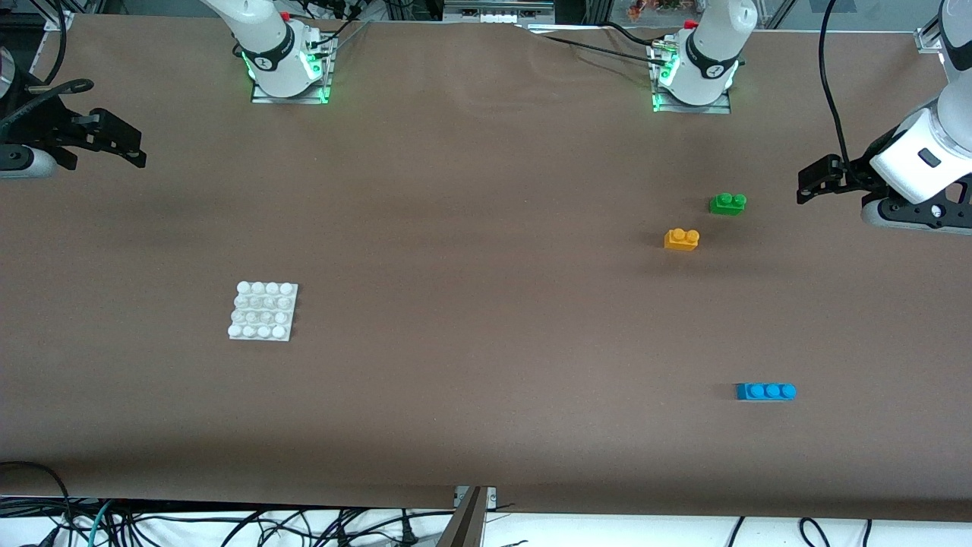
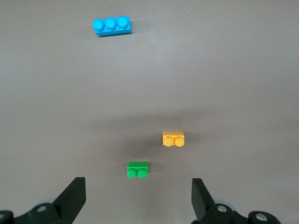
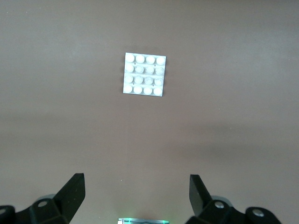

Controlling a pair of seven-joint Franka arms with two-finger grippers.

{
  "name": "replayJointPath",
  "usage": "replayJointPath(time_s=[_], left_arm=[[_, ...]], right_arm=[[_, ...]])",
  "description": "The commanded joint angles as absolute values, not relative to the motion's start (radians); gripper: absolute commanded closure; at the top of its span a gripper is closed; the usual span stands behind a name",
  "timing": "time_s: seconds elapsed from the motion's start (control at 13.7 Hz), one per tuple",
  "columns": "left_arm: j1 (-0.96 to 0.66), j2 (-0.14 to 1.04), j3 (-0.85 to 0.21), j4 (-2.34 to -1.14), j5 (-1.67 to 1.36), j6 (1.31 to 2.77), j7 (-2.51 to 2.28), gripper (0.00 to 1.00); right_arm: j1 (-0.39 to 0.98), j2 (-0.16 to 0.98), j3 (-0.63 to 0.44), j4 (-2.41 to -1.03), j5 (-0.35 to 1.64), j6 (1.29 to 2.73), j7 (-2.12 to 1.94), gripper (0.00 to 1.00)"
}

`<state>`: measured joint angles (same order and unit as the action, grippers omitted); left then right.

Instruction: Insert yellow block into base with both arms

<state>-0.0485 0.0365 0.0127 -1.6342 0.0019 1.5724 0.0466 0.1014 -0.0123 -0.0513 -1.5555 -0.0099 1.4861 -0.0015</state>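
Observation:
The yellow block (image 1: 681, 239) lies on the brown table toward the left arm's end, studs up; it also shows in the left wrist view (image 2: 173, 139). The white base (image 1: 263, 311) lies flat toward the right arm's end and shows in the right wrist view (image 3: 144, 73). My left gripper (image 1: 812, 182) hangs open and empty at the left arm's end of the table, apart from the block (image 2: 138, 200). My right gripper (image 1: 114, 137) hangs open and empty at the right arm's end, well apart from the base (image 3: 138, 198).
A green two-stud brick (image 1: 727, 203) lies just beside the yellow block, farther from the front camera (image 2: 138, 169). A blue three-stud brick (image 1: 765, 391) lies nearer the front camera (image 2: 111, 25). Cables run along the table's front edge.

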Motion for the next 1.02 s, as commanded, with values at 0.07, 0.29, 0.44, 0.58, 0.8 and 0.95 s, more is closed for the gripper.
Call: replayJointPath(time_s=[0.07,0.29,0.44,0.58,0.8,0.95], left_arm=[[-0.044,0.028,0.011,-1.626,0.002,1.552,0.067,0.00],[-0.044,0.028,0.012,-1.626,0.002,1.552,0.069,0.00],[-0.044,0.028,0.012,-1.626,0.002,1.552,0.069,0.00],[-0.044,0.028,0.012,-1.626,0.002,1.552,0.069,0.00],[-0.044,0.028,0.012,-1.626,0.002,1.552,0.069,0.00],[-0.044,0.028,0.012,-1.626,0.002,1.552,0.069,0.00]], right_arm=[[0.089,-0.015,-0.040,-1.537,-0.025,1.465,0.002,0.01],[0.090,-0.015,-0.041,-1.540,-0.025,1.465,0.002,0.01],[0.089,-0.014,-0.041,-1.546,-0.025,1.471,0.003,0.01],[0.087,-0.005,-0.046,-1.569,-0.025,1.500,0.009,0.01],[0.083,0.035,-0.060,-1.660,-0.025,1.632,0.011,0.01],[0.084,0.083,-0.060,-1.678,-0.026,1.684,0.014,0.01]])
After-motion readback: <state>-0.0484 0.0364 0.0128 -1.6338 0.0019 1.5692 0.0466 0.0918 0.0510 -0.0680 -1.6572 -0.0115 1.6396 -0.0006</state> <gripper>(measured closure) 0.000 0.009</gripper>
